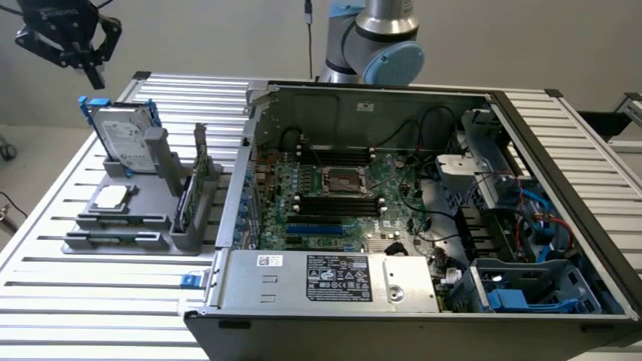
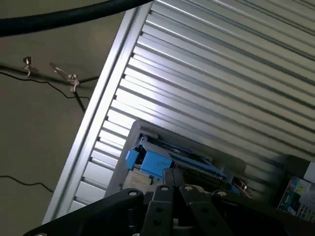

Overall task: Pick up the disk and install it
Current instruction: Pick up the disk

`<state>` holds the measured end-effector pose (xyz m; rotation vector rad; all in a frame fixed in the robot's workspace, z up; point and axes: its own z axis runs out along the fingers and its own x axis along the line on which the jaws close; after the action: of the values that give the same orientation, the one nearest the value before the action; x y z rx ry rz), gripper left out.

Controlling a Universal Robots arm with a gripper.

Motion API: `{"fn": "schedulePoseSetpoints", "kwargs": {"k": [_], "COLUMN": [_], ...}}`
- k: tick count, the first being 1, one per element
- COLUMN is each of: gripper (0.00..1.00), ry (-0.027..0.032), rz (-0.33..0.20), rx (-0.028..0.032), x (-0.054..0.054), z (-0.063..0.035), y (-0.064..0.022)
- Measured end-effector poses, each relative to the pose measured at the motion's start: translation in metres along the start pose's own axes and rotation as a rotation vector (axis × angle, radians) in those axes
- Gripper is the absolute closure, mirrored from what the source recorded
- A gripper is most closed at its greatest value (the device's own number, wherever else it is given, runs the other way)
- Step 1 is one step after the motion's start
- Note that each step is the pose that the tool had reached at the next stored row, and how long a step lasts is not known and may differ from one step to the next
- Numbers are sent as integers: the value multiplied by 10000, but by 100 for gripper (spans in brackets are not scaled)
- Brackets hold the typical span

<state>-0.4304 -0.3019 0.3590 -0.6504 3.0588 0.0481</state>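
Observation:
The disk, a silver-grey hard drive with a white label in a blue carrier, stands upright in a grey holder at the exterior view's left. My gripper hangs in the air above and a little behind the disk, fingers together, holding nothing. In the wrist view the shut black fingers point down at the blue carrier edge of the disk below. The open computer case lies in the middle of the table.
The holder also carries a small square silver chip and upright cards. Inside the case sit the motherboard, a grey labelled power-supply box and a blue drive bay. The ribbed metal table ends at the exterior view's left.

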Motion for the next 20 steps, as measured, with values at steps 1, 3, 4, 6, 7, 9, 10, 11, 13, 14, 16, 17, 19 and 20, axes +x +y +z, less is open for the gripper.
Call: {"fn": "schedulePoseSetpoints", "kwargs": {"k": [1, 3, 4, 6, 7, 9, 10, 11, 13, 14, 16, 17, 19, 20], "gripper": [89, 89, 89, 89, 89, 89, 89, 89, 89, 89, 89, 89, 89, 89], "ry": [5, 14, 20, 29, 34, 44, 50, 54, 64, 69, 79, 85, 93, 99], "rz": [-178, -555, -734, -1093, -1274, -1633, -1824, -2003, -2368, -2549, -2903, -3088, -3459, -3637], "rx": [-3, -11, -15, -22, -25, -33, -37, -40, -48, -51, -59, -62, -70, -73], "x": [0, 0, 0, 0, 0, 0, 0, 0, 0, 0, 0, 0, 0, 0], "z": [0, 2, 2, 3, 3, 4, 5, 6, 7, 8, 8, 8, 9, 9], "y": [0, 0, 0, 0, 0, 0, 0, 0, 0, 0, 0, 0, 0, 0]}}
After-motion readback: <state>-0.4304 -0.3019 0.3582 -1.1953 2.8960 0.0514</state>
